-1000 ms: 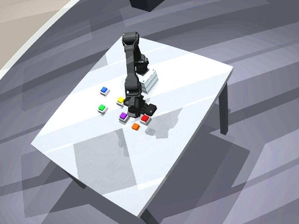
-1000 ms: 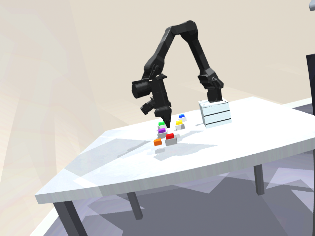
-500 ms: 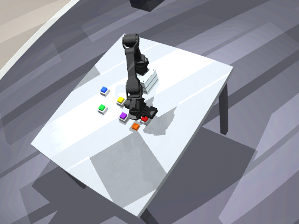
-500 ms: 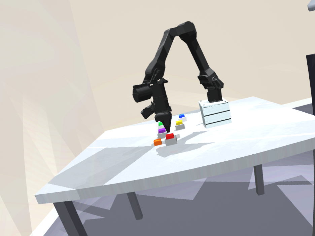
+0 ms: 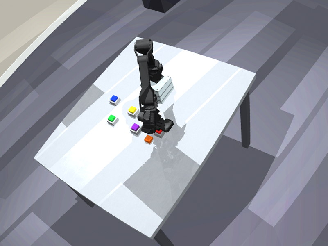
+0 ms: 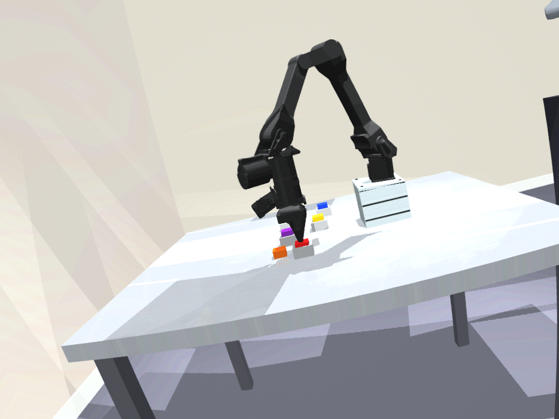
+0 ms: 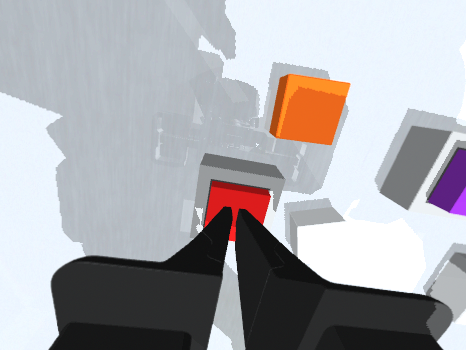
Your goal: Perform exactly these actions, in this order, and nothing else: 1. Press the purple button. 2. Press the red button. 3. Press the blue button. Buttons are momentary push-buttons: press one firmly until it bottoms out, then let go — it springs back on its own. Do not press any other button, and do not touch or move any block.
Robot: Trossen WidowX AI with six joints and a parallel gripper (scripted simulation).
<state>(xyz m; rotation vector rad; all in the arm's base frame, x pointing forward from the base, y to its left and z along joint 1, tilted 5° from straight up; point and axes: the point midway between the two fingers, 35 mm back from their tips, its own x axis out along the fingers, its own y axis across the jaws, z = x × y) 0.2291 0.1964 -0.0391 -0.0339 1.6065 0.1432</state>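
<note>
With my tool (image 7: 233, 210) pressed together and empty on the red button (image 7: 239, 202) near the tabletop's middle, I judged step two underway, the blue button (image 5: 113, 98) remaining.

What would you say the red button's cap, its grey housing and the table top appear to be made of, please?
Red button cap: probably matte plastic, judging by its flat, even colour with no glints. Its grey housing: plastic or painted metal, plain and dull; the look leaves this open. Table top: a glossy white surface, perhaps laminate or lacquered board, since it mirrors the arm faintly and carries soft streaks. The shut gripper tips rest on the cap.
</note>
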